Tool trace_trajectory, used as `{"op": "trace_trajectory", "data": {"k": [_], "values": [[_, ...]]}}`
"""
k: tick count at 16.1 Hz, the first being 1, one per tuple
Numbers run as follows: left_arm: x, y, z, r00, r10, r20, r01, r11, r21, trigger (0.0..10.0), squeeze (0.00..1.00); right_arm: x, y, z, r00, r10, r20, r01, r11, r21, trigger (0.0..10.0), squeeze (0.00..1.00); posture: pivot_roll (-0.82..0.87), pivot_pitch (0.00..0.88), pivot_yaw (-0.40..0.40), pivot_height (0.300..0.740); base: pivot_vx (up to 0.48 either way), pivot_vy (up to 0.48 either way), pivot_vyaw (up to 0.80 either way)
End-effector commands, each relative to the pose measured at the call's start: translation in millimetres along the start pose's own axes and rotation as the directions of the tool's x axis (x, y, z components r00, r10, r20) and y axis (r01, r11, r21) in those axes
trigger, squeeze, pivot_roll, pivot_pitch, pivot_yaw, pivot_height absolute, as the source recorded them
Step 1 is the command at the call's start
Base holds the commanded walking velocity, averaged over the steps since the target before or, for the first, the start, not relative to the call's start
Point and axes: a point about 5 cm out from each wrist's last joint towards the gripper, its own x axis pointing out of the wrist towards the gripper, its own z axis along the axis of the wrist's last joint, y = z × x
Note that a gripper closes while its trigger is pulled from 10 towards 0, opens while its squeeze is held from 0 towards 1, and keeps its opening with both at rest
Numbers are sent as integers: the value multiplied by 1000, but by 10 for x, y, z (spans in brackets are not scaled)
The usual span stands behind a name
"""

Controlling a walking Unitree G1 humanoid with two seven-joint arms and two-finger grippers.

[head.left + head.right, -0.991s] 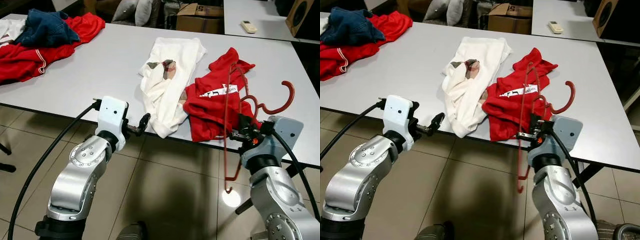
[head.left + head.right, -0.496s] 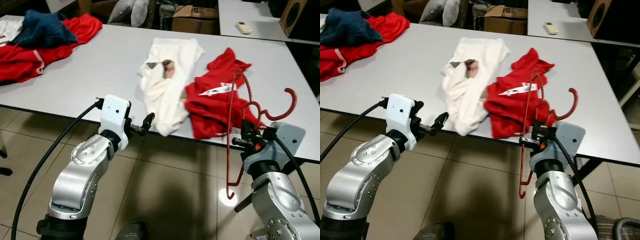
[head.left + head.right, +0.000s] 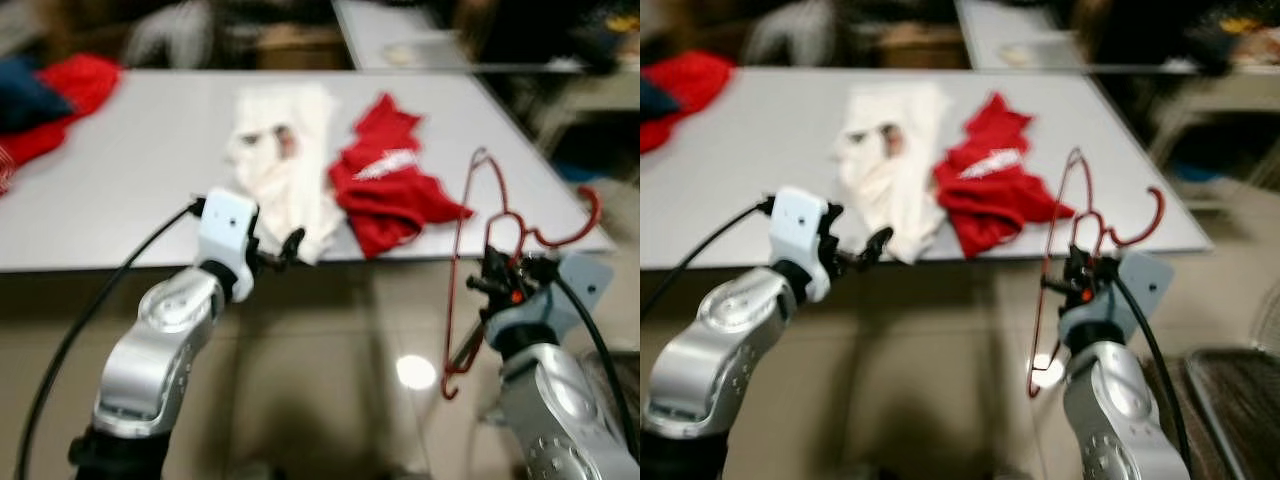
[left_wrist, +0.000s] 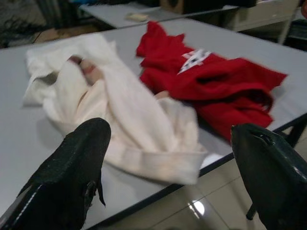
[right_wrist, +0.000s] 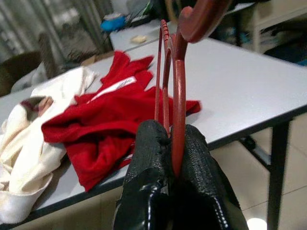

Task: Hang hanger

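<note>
Meanwhile, at lower right of the head view, my right gripper (image 3: 497, 283) clamps the thin red wire hanger (image 3: 462, 270) clear of the grey table (image 3: 150, 160); my left gripper (image 3: 283, 250) idles, fingers apart. I judge transport underway: finding a rail comes next.

The right gripper (image 3: 492, 283) has carried the hanger (image 3: 460, 270) clear of the red shirt (image 3: 385, 195) and off the surface (image 3: 130, 170); it now hangs beside the edge, over the floor.
</note>
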Motion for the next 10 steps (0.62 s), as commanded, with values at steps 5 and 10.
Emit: {"op": "trace_trajectory", "data": {"k": [5,10], "values": [[2,-24,8,1000,-9,-3,9,1000,-1,10000,0,23,5,31,1000,2,16,-2,1000,-7,10000,0,-27,75,20,740,0,337,0],[-6,-26,-1,1000,-6,-6,6,1000,-1,10000,0,37,15,38,1000,11,15,-11,999,-38,10000,0,-30,81,13,740,0,340,0]]}}
